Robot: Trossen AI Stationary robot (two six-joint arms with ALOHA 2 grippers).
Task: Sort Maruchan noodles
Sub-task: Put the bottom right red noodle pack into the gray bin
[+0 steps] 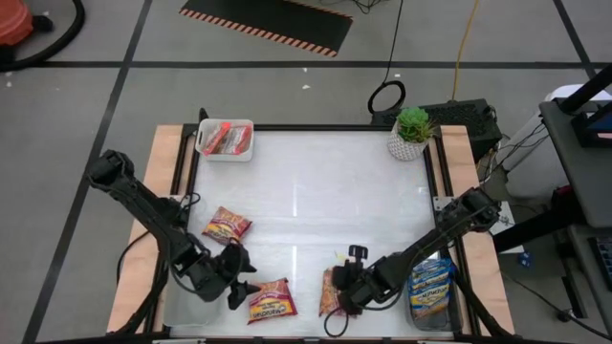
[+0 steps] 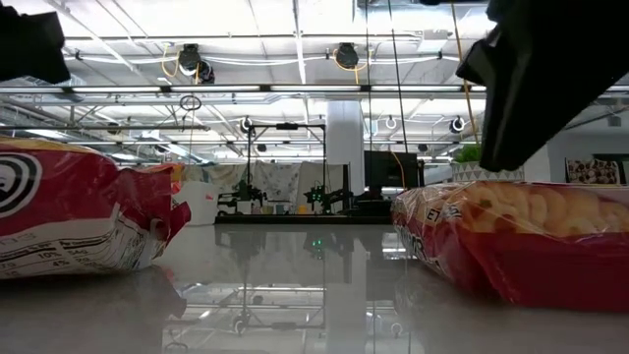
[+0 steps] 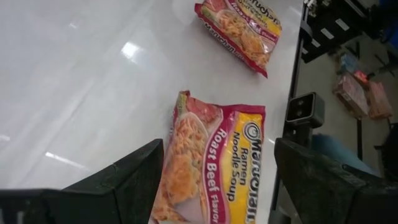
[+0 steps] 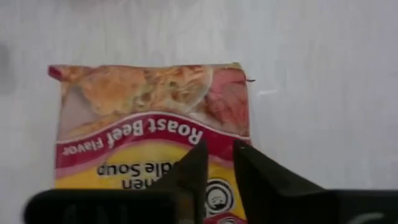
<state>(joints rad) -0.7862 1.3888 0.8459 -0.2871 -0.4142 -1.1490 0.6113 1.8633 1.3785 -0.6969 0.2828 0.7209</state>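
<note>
While both arms reach in from the table's left and right sides, the right gripper (image 1: 346,287) hangs over a Roast Beef Flavor ramen packet (image 1: 331,291) at about 6 o'clock on the white tabletop (image 1: 316,182). Right wrist view: its fingers (image 4: 198,167) stand narrow, a slim gap between them, over the packet's yellow panel; whether they touch the wrapper I cannot tell.

Left gripper (image 1: 237,277) at roughly 7 o'clock, fingers spread wide, holding nothing. A second Roast Beef Flavor packet (image 1: 271,301) lies flat just beside it, toward 6 o'clock; in the left wrist view it sits between the two open fingers (image 3: 124,180).

Third red packet (image 1: 227,225) lies at 8 o'clock, apart from the others.

White bin (image 1: 226,140) at 11 o'clock holds orange-red packets (image 1: 228,139). Clear bin (image 1: 431,287) at 4 o'clock, on the table's edge, holds blue packets (image 1: 430,284).

Potted plant (image 1: 412,132) at 1 o'clock.
</note>
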